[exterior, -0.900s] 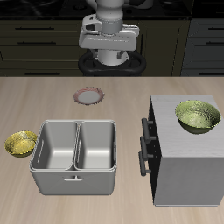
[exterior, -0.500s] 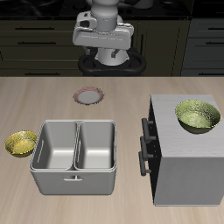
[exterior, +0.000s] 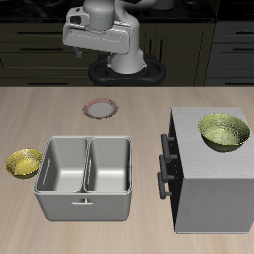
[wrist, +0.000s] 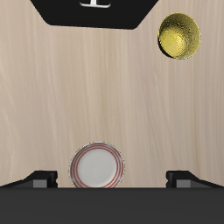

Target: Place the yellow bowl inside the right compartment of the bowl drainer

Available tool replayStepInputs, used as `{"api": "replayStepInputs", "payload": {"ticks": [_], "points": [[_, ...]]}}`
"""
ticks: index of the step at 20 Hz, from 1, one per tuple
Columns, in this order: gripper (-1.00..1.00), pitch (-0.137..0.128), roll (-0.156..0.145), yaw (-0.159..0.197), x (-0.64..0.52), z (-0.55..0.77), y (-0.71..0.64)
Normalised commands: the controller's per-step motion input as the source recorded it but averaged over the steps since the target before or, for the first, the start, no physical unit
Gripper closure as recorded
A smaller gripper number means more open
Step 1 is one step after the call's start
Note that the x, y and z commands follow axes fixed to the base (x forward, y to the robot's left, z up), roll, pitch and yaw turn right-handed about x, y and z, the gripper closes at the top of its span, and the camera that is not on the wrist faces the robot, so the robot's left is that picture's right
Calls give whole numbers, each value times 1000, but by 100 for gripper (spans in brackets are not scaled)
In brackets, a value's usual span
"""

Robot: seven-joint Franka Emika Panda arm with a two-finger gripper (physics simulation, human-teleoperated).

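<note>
The small golden yellow bowl point(exterior: 23, 162) point(wrist: 179, 36) sits on the table beside the bowl drainer point(exterior: 86, 177), outside its wall, and nothing is touching it. The drainer is a grey two-well tub whose handle faces the table's front. Both wells hold nothing, including the right compartment point(exterior: 111, 164). In the wrist view the drainer point(wrist: 96, 10) shows as a dark shape. My gripper point(exterior: 97, 45) point(wrist: 112, 179) hangs high over the back of the table, far from the bowl. It is open, its fingers wide apart, with nothing between them.
A small pink-rimmed plate point(exterior: 100, 109) point(wrist: 96, 166) lies on the table below the gripper, behind the drainer. A big grey cabinet point(exterior: 213, 189) with black handles stands on the drainer's other side. A larger greenish patterned bowl point(exterior: 224, 132) rests on top of it.
The arm has swung sideways toward the yellow bowl's side of the table, carrying the gripper with it and slightly higher. Bowl, drainer and plate have not moved.
</note>
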Motion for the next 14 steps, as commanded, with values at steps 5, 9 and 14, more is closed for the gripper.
{"api": "replayStepInputs", "payload": {"ticks": [5,9,14], "points": [[-100,-47,4,-10,193,189,-352],[-100,9,92,43,272,100,-145],[-100,12,60,0,243,40,-212]]}}
